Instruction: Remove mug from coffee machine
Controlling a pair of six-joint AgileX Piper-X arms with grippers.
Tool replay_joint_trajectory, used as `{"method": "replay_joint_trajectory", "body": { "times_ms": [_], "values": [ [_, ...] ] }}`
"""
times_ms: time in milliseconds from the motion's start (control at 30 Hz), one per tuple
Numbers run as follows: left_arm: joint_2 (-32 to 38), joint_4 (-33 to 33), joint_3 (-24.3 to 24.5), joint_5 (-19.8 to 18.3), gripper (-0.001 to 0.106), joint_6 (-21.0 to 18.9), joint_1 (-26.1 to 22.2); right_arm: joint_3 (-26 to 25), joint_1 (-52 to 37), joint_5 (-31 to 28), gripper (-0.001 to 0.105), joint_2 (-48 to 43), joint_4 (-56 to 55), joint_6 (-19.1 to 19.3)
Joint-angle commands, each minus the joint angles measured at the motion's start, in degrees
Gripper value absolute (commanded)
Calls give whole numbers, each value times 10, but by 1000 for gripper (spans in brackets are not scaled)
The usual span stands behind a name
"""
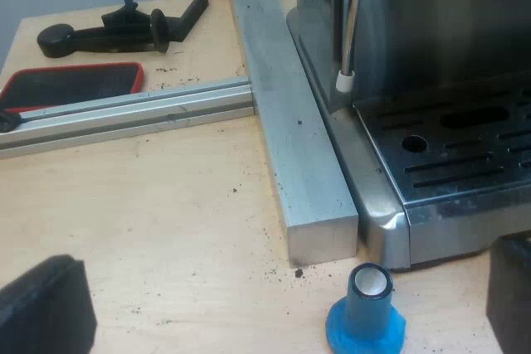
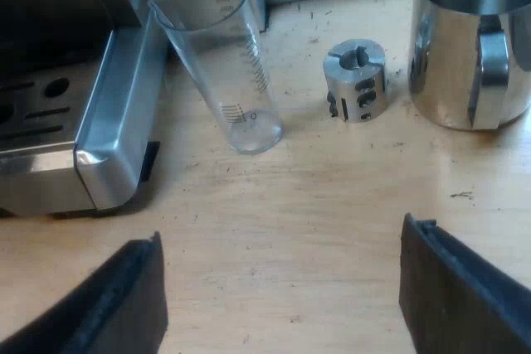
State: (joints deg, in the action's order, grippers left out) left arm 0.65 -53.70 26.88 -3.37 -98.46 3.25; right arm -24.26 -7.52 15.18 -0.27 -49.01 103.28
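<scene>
Left hand [image 1: 282,259]: fingers spread wide, gripping nothing, low over the worktop [image 1: 166,205] at a front corner of the espresso machine [image 1: 431,31]. The blue tamper [image 1: 365,321] stands upright on the worktop between the fingers, near that corner and the cut end of an aluminium bar [image 1: 290,138]. The bar runs along the machine's side, right against it. A second bar [image 1: 124,109] butts into it at a right angle. The steam wand [image 1: 348,31] hangs down at the edge of the drip tray [image 1: 465,147]. Past the bars lie a black handled tool [image 1: 108,31] and a flat black thing with a red rim [image 1: 70,84]. Coffee grounds are scattered on the wood.

Right hand [image 2: 282,246]: wide open, holding nothing, over bare worktop by the machine's other front corner. The measuring glass [image 2: 224,64] stands upright near that corner. A small slotted metal cylinder [image 2: 357,80] sits between the glass and the steel mug [image 2: 452,47]. The mug stands on the worktop, off the drip tray and well apart from the machine, with its handle facing the hand.
</scene>
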Motion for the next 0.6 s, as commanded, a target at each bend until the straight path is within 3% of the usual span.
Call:
{"method": "replay_joint_trajectory", "body": {
  "times_ms": [33, 600],
  "values": [
    [78, 3, 0, -3, 98, -6, 1, -3, -1, 1, 62, -27, 3, 2],
    [78, 4, 0, -9, 98, -5, 1, -3, -1, 1, 62, -27, 3, 2]
  ]
}}
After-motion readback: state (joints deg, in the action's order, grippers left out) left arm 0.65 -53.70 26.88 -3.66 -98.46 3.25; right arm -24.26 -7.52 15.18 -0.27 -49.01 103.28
